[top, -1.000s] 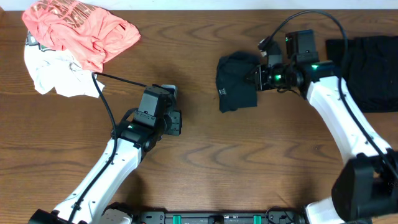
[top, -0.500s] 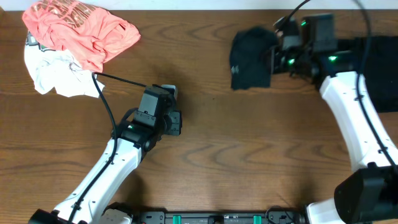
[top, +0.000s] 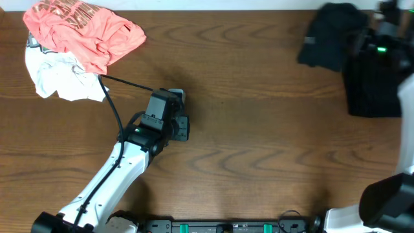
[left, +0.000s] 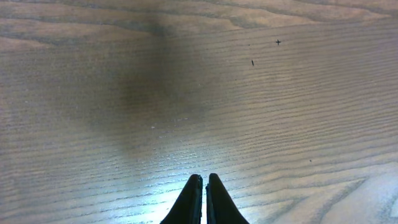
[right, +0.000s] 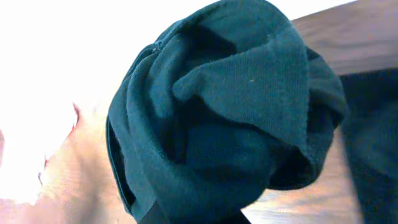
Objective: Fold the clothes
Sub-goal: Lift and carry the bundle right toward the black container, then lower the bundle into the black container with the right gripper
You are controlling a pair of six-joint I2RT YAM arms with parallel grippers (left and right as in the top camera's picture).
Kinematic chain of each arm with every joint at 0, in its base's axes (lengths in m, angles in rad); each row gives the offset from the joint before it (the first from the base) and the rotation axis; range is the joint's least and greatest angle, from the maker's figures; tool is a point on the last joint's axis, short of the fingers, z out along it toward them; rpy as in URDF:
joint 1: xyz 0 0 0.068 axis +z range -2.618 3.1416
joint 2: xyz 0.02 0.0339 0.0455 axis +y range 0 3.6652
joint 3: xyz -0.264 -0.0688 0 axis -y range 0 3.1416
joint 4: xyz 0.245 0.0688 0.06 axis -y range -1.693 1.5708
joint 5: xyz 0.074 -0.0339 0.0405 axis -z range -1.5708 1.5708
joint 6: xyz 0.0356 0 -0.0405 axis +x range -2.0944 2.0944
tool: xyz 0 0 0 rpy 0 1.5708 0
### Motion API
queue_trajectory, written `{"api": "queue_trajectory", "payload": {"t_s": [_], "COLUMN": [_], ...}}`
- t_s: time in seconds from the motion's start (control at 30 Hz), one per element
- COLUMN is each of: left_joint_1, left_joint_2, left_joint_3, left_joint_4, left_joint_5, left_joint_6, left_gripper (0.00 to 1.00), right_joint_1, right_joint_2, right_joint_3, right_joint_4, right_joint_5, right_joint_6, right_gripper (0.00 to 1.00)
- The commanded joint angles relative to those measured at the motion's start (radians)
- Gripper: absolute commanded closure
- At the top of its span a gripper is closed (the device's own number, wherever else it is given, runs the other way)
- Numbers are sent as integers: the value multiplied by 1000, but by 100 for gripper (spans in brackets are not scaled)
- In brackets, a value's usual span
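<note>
This looks like a robotics lab bench, not a household laundry room. 2 white robot arms, the left arm (top: 110,181) and the right arm (top: 409,123), rise from a black base rail (top: 220,226) with green fittings at the near edge of a wood-grain table (top: 259,129). A black cable (top: 126,82) loops through the air along the left arm. The laundry sits like test material. A coral-pink tee (top: 84,29) lies partly over a white garment (top: 55,77) in 1 far corner. A black pile (top: 372,90) and a bunched black garment (top: 330,35) are in the other. Beyond the far edge runs a pale strip (top: 194,4), perhaps a wall, though it is too washed out to tell.
</note>
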Motion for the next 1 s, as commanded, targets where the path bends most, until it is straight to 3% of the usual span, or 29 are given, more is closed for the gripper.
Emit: {"api": "queue_trajectory", "payload": {"t_s": [0.0,0.3,0.47,0.97], "left_joint_1": [-1,-1,-1,-1], "left_joint_2": [15,18,18,18], "left_joint_3": [-5,-5,-5,-5], "left_joint_4": [5,8,8,36], "left_joint_5": [-3,-2,-6,-6], "left_joint_6": [5,5,5,5], "left_gripper": [94,94,94,94], "right_joint_1": [-122,-361,-436,-474], "right_joint_2": [-27,-24,-18,58], "right_joint_3": [22,8,-47,-287], "right_joint_4": [11,80,229,749], "right_joint_5": [-153,-208,-223,-263], "right_joint_6": [20,72,155,310], "right_gripper": [99,99,99,99]}}
